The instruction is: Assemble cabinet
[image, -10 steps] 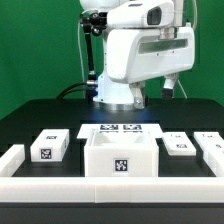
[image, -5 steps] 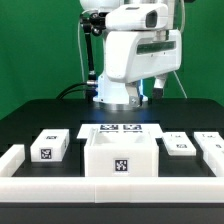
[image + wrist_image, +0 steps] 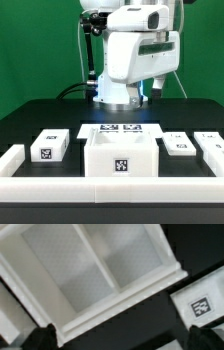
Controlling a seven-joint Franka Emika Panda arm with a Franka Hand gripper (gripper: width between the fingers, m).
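Above the worktop [image 3: 30, 122], the gripper [image 3: 122, 339] hangs open and empty. Best to square it over a wall of the box [image 3: 100, 160] before lowering.

My arm [image 3: 135, 50] raised over the black table [image 3: 40, 115], cabinet box [image 3: 121, 152] at near centre, tag [image 3: 121, 166] on its front, marker board [image 3: 122, 128] just behind it, one drawer block [image 3: 48, 146] at the exterior view's left, two drawer blocks [image 3: 181, 145] [image 3: 212, 142] at its right

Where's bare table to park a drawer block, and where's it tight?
Bare table lies at the exterior view's left, behind the left drawer block, and at its right rear, behind the inner right block and outer right block. A narrow gap separates the left drawer block from the cabinet box. Crowded: right of the cabinet box and along the front rail.
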